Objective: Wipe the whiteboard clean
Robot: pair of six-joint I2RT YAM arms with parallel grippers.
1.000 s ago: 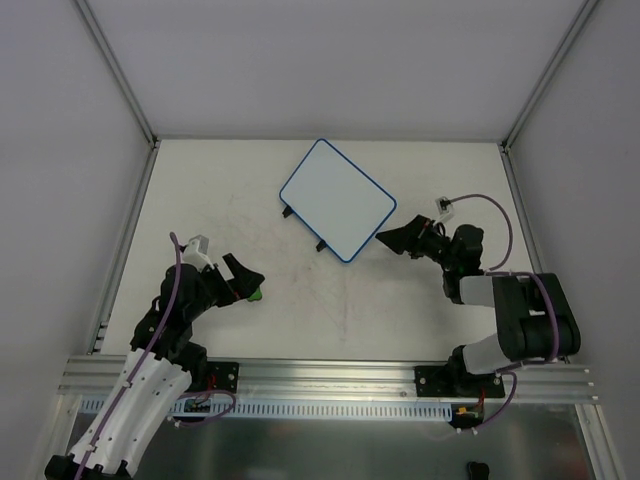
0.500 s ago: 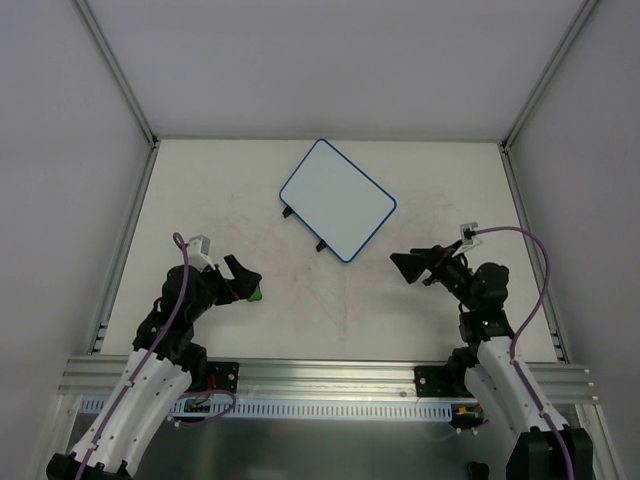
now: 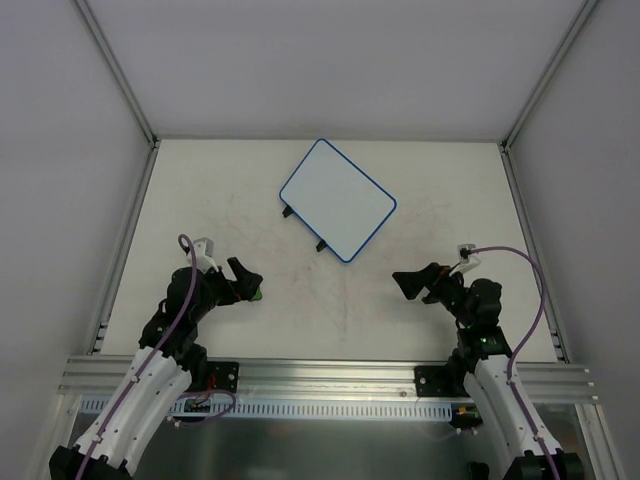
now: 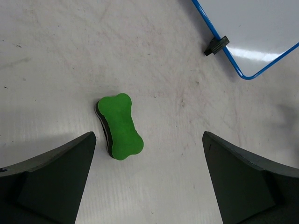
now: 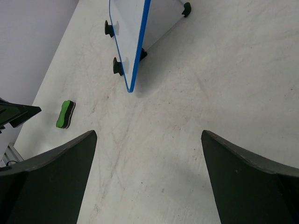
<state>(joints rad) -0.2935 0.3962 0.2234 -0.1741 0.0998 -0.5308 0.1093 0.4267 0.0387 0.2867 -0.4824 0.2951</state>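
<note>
Right gripper [image 3: 404,281] is pulling back from the near-right corner of the whiteboard [image 3: 337,199] toward the near-right part of the bench [image 3: 200,190], with its arm unfolding behind it; the left gripper [image 3: 247,283] is shifting only slightly toward the near edge, and the board itself is not moving. At present the whiteboard is propped up at a slant and skewed, just short of the far edge and a little right of centre, with its two black tabs [image 3: 322,245] facing the near-left. The right wrist view is showing it sitting on small black feet. No marker lines are showing on its face in any view. Both grippers are standing wide open and holding nothing. The left one is hanging over the green eraser [image 4: 119,126], which is lying loose on the bench closer to its left finger. By judgement, the board is looking light, stiff and smooth-faced, so it is likely to be skating under a wiping stroke. Bracing it at the blue rim [image 3: 357,257] near a corner is looking the soundest hold, keeping off the white face. The eraser is looking soft and light, best pinched across its narrow waist.
</note>
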